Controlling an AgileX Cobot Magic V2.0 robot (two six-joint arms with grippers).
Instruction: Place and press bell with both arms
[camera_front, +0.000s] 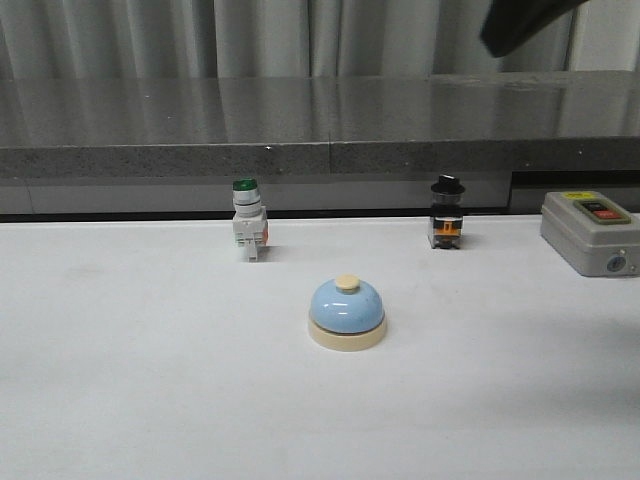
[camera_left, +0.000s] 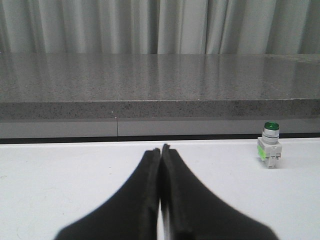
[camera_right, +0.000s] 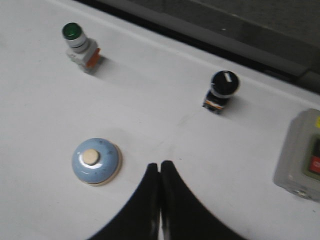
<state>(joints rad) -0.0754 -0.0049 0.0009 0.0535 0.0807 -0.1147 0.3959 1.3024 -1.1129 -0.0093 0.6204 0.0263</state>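
The bell (camera_front: 346, 313) stands upright on the white table (camera_front: 120, 380), near the middle, free of both grippers. Its blue dome sits on a cream base with the cream knob on top.

Behind it to the left stands the green switch (camera_front: 248, 232), and behind it to the right the black switch (camera_front: 447, 213); both are well apart from the bell, near the table's back edge. The grey box (camera_front: 590, 232) lies at the right edge, with 1 red and 1 black button on its top face. A grey stone ledge (camera_front: 320, 120) runs behind the table, with curtains (camera_front: 250, 35) beyond it.

The left gripper (camera_left: 161, 150) has its 2 fingers pressed together with nothing between them. It hangs well above bare table, pointing toward the ledge, with the green switch off to one side.

The right gripper (camera_right: 160, 165) is also closed, tips touching and empty. It looks down on the table from above, its tips high up and well away from the bell. In the front view only a dark part of the right arm (camera_front: 525, 22) shows, at the top right corner.
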